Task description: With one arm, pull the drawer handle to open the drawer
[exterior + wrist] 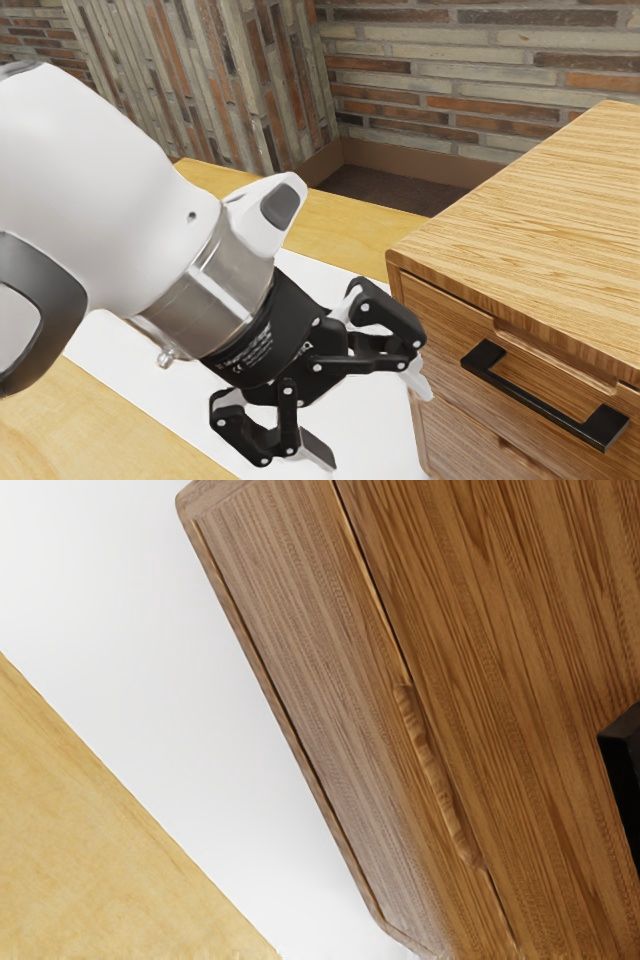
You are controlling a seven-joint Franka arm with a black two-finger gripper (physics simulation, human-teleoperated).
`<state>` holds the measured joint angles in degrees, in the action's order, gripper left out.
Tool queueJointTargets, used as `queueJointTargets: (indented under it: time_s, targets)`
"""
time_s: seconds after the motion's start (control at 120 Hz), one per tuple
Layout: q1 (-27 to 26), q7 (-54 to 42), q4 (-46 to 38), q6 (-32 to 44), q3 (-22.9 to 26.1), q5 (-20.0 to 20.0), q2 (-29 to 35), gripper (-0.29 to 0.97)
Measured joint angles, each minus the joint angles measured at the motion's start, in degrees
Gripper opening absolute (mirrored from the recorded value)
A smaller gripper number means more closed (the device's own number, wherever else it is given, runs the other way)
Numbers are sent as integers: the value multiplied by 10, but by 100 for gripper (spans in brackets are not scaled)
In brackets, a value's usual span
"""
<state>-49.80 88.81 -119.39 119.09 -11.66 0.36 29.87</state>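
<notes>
The gripper (370, 420) is hanging wide open, empty, beside the drawer (450, 322). I'm planning to straddle the handle (540, 397) ahead squarely before closing.

The cabinet (520, 230) is the one large obstacle, standing at the table's (340, 225) side toward the exterior view's right. Its front corner is just beside the upper fingertip (421, 386) of the gripper (372, 420), whose fingers stand spread apart. The white mat (120, 375) before the drawer front (448, 322) lies bare, leaving open passage along that face. The black handle (545, 397) stands off the drawer with a slot behind its bar, and the cabinet's top lip overhangs just above it.
</notes>
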Motion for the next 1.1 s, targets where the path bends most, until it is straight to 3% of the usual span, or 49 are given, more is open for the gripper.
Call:
queueJointTargets:
  time_s: [0.233, 1.1]
  targets:
    - [-28, 68, 16, 11, -19, 38, -22, 68]
    - [-13, 192, 18, 75, -21, 56, -74, 67]
